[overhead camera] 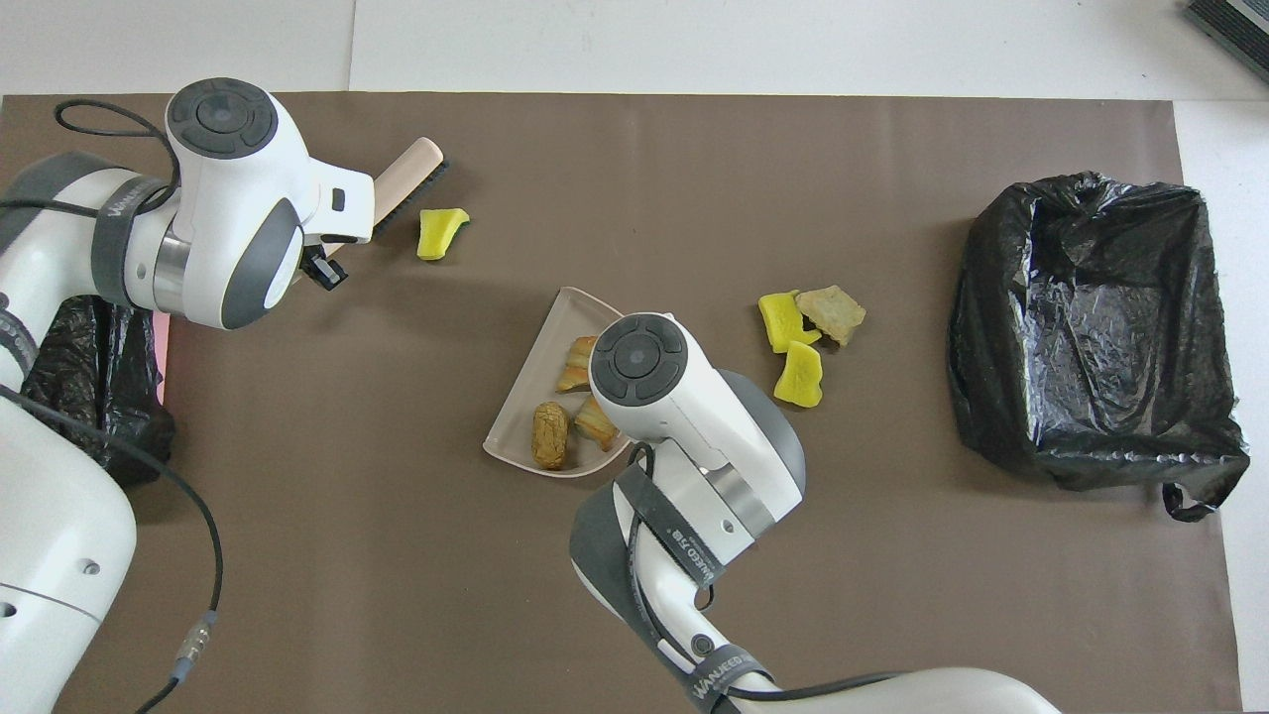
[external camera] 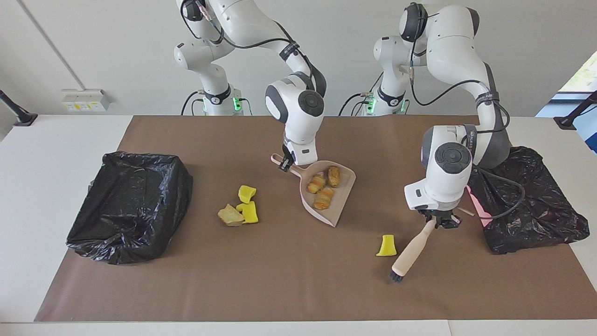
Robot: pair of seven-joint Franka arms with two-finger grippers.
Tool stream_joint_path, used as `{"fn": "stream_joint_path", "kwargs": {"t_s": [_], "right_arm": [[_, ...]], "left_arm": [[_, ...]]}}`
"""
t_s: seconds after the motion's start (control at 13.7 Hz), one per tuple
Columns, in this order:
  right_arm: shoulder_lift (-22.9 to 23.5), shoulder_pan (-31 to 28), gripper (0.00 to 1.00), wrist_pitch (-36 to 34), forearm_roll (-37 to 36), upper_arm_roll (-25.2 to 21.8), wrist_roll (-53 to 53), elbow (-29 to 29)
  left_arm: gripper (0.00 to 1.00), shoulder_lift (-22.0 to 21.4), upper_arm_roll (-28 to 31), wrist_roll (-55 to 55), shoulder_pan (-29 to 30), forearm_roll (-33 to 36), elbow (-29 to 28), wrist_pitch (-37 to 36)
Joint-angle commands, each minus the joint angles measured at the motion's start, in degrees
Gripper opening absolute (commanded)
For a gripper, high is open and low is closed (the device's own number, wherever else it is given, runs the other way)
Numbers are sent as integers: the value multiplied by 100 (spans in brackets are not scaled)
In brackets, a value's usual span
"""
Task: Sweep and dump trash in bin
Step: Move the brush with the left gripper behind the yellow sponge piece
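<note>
Nearest the robots, the right gripper [external camera: 285,164] is clenched on the handle of the pale pink dustpan [external camera: 336,201], which sits over the middle of the brown mat [external camera: 289,284] with its open edge turned away from the robots. Three golden-brown pastries [external camera: 322,185] lie inside the pan.

At the left arm's end of the counter [external camera: 46,140], a black bin bag [external camera: 531,205] lies partly under the left arm. At the right arm's end sits a second bag-lined bin [external camera: 128,205], its mouth open upward.

A little farther from the robots than the dustpan, toward the right arm's end, lies a cluster of trash on the mat: two yellow sponge pieces [external camera: 248,203] and a pale bread chunk [external camera: 230,215] touching them.

The left gripper [external camera: 438,220] is clenched on the thin end of the brush [external camera: 411,249], just beside the black bin bag. The beige handle slants down and away from the robots, and the dark bristles [external camera: 396,277] reach the mat.

A single yellow sponge bit [external camera: 386,246] lies on the mat just beside the brush handle, toward the dustpan's side, apart from the pan itself. In the overhead view it shows a green edge [overhead camera: 458,220].
</note>
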Motion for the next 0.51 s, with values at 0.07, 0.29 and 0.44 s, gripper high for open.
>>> {"fn": "stream_joint_path", "kwargs": {"t_s": [0.07,0.29,0.44], "right_arm": [[-36,4,0,-146,-6,32,-28,-1],[-36,13,0,-269,-6,32,-11,26],[-36,13,0,-278,-15,32,-2,26]], "left_arm": [[0,-267,-36,559,-84,113,-314,-366],[0,-443,-80,815,-180,95,-622,-375],[0,-583,-97,1017,-181,-114,-893,-428]]}}
